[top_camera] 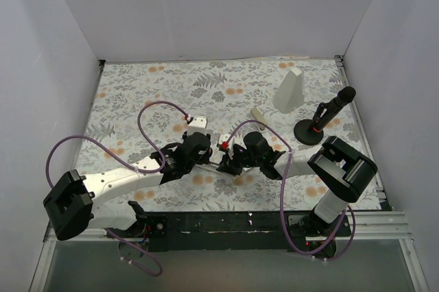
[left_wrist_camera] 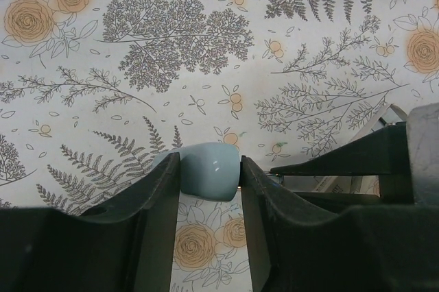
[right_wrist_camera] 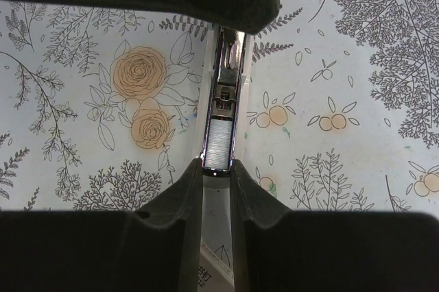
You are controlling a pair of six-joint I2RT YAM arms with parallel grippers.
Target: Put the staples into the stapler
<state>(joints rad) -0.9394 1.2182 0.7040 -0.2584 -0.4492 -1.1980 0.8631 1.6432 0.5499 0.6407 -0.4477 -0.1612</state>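
Left tool [left_wrist_camera: 209,162] clamped on the blue stapler [left_wrist_camera: 209,181] over the tabletop [left_wrist_camera: 171,45], right tool [right_wrist_camera: 217,166] pinched narrow on its silver channel [right_wrist_camera: 223,76], staples [right_wrist_camera: 219,142] sitting inside; if my arms twist apart, that strip could jump out or jam

The only print I saw was a few tiny dark characters on a white piece [right_wrist_camera: 214,273] showing between my right fingers [right_wrist_camera: 264,237] at the bottom edge of the right wrist view, too small and cut off to read.
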